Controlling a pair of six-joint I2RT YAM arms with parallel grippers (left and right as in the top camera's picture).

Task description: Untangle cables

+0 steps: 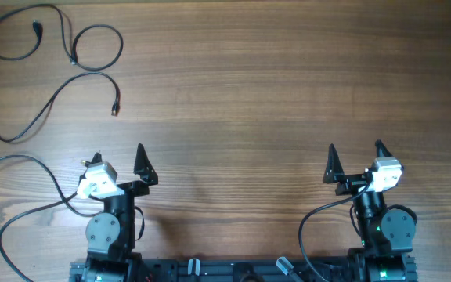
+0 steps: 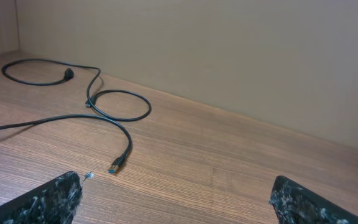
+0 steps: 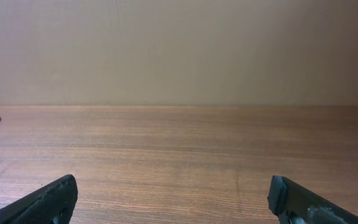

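At far left, loose cables (image 1: 72, 59)

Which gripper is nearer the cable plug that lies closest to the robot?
Left. The left gripper is open just short of the cable plug, nearly in line with it. The right gripper, also open, is far to the plug's right across the table.

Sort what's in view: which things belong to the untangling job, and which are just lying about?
Job: thin black cables, lying in loose loops on the left; left gripper and right gripper, both open and empty.
Not the job: thicker arm wires by the bases; wooden table.
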